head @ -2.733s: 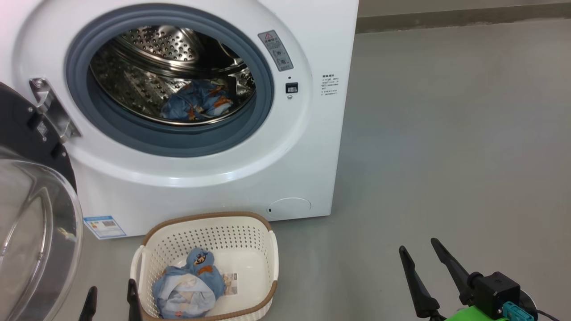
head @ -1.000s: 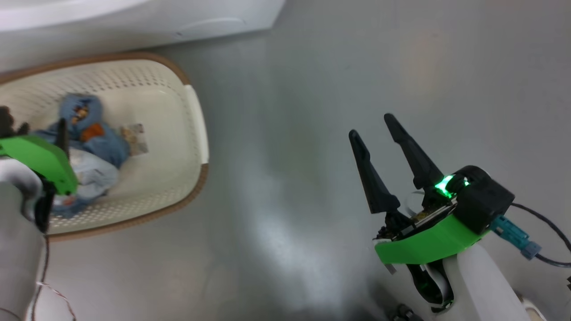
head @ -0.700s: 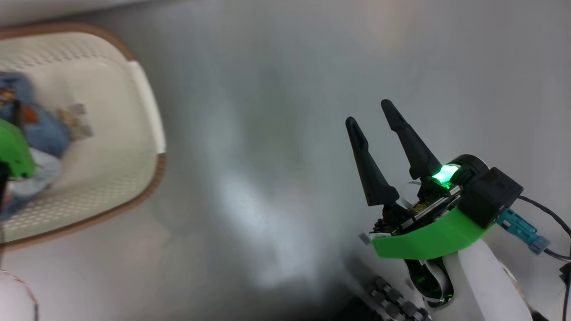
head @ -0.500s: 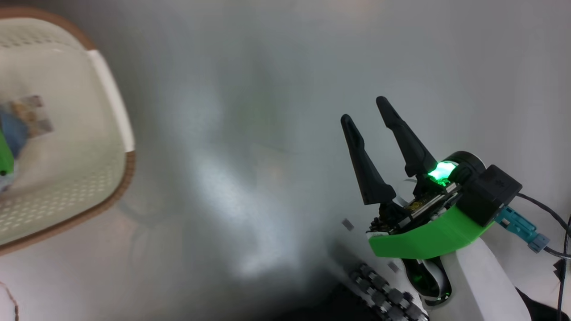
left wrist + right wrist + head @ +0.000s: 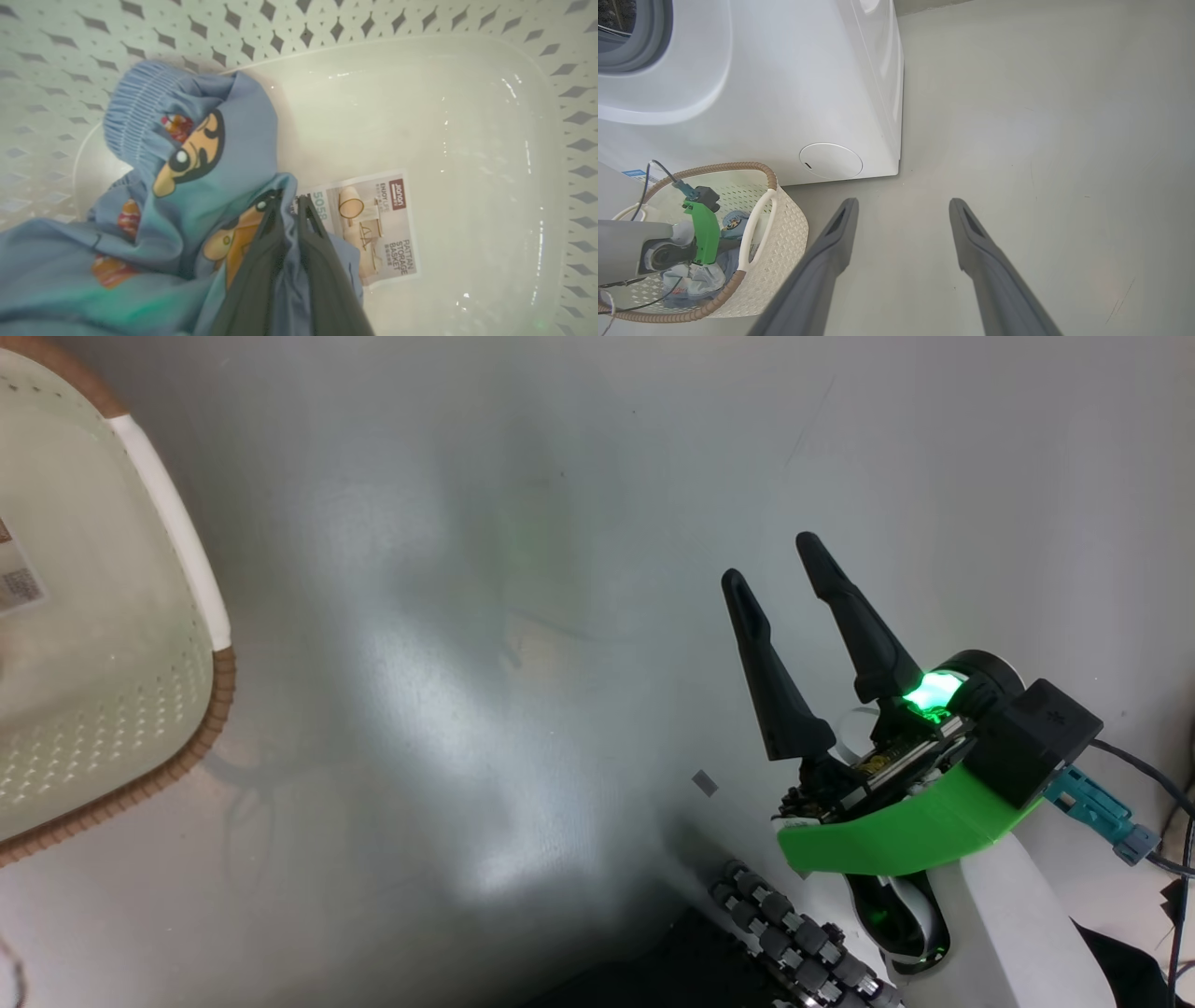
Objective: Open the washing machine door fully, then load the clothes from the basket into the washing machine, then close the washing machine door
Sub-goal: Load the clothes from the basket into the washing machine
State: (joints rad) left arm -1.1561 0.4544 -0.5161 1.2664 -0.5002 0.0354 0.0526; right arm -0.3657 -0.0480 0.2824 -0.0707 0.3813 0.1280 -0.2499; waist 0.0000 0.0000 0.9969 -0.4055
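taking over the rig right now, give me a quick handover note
Left gripper: down in the basket, shut on a fold of the clothes, not yet lifted.
Right gripper: open, empty, above the floor.
Washing machine: just behind the basket, its opening uncovered.
Done: grip taken.
Left: lift the clothes into the machine, then shut it.

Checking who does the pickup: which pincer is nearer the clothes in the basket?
Left. The left pincer is in the basket, closed on the clothes; the right pincer hangs open over the floor, outside it.
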